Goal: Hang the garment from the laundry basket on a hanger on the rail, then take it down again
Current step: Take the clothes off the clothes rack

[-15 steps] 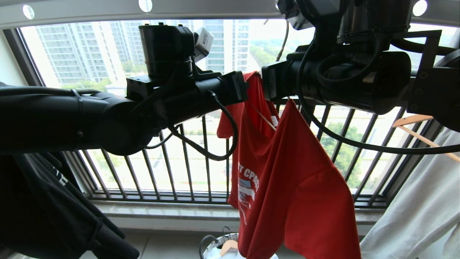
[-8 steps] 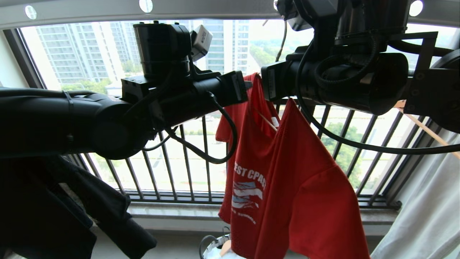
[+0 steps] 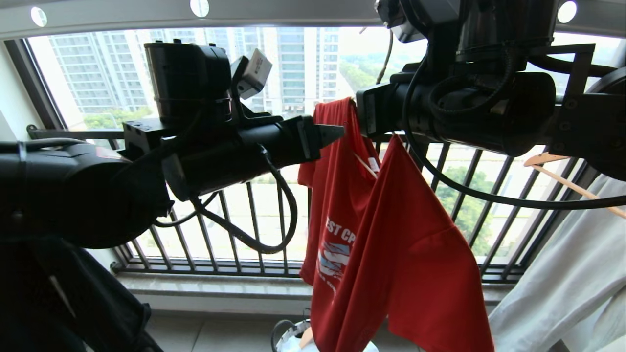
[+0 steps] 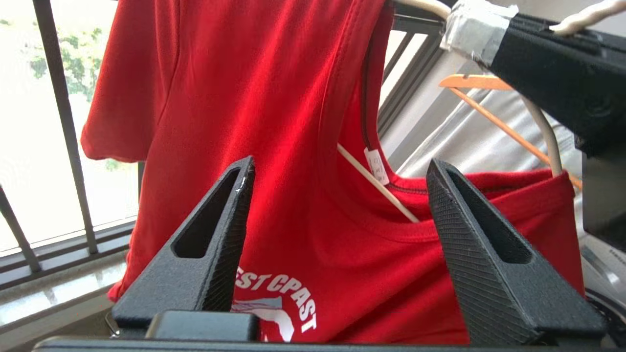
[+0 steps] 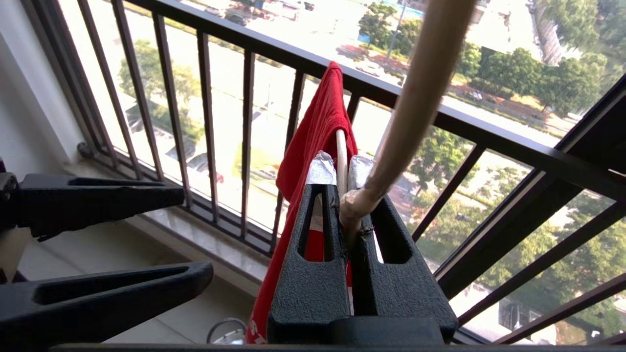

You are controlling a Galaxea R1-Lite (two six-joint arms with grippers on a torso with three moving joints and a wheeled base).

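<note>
Left gripper [image 4: 337,195] pulled back w/ jaws now apart, garment [image 3: 391,234] straight ahead on hanger [image 5: 341,156]; right gripper [image 5: 342,195] jaws clamp hanger wire below rail [image 3: 293,12].

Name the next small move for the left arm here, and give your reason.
Probably bring the open left gripper forward to the red T-shirt at its collar and close there. The shirt sits lopsided on the white hanger, one shoulder bunched up high, while the right gripper is shut on the hanger's wire, so only the left is free to straighten it.
</note>
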